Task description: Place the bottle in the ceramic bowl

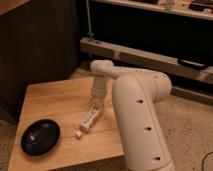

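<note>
The bottle (88, 121) is a small slim white one with a white cap. It lies on its side on the wooden table (55, 97), cap toward the front left. The gripper (95, 106) hangs from the white arm right over the bottle's far end and looks in contact with it. The ceramic bowl (41, 136) is shallow, glossy and black, and sits empty near the table's front left corner, about a bottle's length left of the bottle.
The arm's thick white body (140, 115) covers the table's right side. A dark cabinet (40, 45) stands behind the table on the left. A low metal shelf rail (135, 55) runs behind. Speckled floor (192, 135) lies to the right.
</note>
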